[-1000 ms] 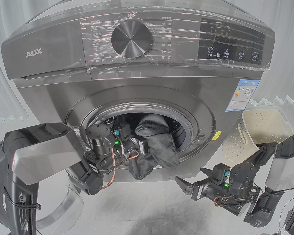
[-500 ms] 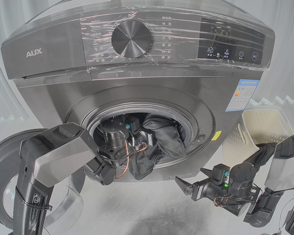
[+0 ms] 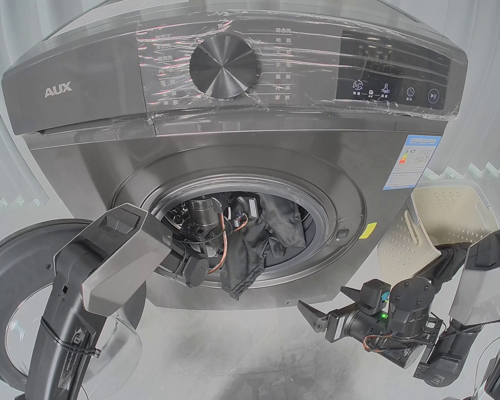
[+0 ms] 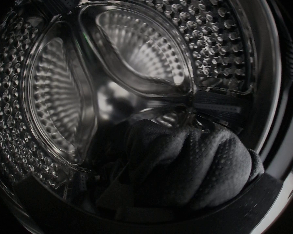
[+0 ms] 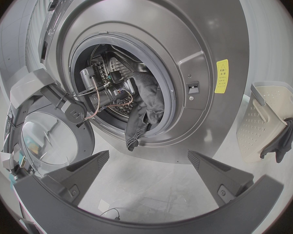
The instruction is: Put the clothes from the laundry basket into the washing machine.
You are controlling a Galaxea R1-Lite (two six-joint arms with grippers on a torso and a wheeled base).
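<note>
**Machine ahead, basket to the right**

The right gripper [image 3: 322,302] hangs low before the washing machine [image 3: 250,156]. Ahead and to its left, a garment [image 3: 264,237] lies in the drum [image 4: 136,49] mouth, one end hanging out over the lip. The left arm [image 3: 116,256] goes into that mouth just left of the garment, the open door [image 3: 16,284] farther left. Right of the right gripper stands the laundry basket [image 3: 444,212], beside the machine, a second garment [image 3: 450,258] draped over its rim.

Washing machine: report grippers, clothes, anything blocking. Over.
Right gripper open, low, empty. Left arm inside drum. Dark garment half in, tail hanging outside. Second garment draped on laundry basket.
</note>
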